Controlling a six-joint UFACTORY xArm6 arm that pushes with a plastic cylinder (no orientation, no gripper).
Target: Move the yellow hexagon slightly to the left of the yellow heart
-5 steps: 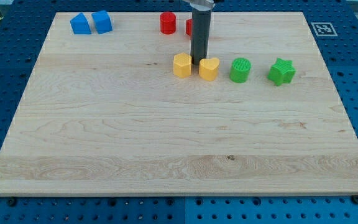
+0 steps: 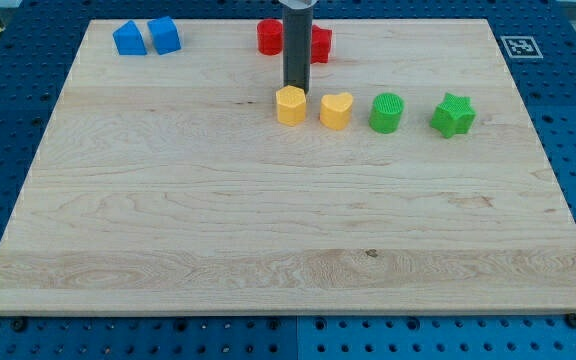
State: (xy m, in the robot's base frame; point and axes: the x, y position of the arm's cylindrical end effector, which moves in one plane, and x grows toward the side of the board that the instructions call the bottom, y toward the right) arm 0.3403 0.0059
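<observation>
The yellow hexagon [image 2: 291, 105] sits on the wooden board just left of the yellow heart [image 2: 336, 110], with a small gap between them. My dark rod comes down from the view's top, and my tip [image 2: 296, 89] stands at the hexagon's top edge, touching or nearly touching it.
A green cylinder [image 2: 387, 112] and a green star [image 2: 453, 115] lie right of the heart in the same row. Two red blocks [image 2: 268, 37] [image 2: 320, 44] sit behind the rod near the board's top. Two blue blocks [image 2: 128, 39] [image 2: 164, 35] are at the top left.
My tip has moved left and slightly up the view, from the gap between hexagon and heart to just above the hexagon. The hexagon has shifted slightly left; the other blocks have not visibly moved.
</observation>
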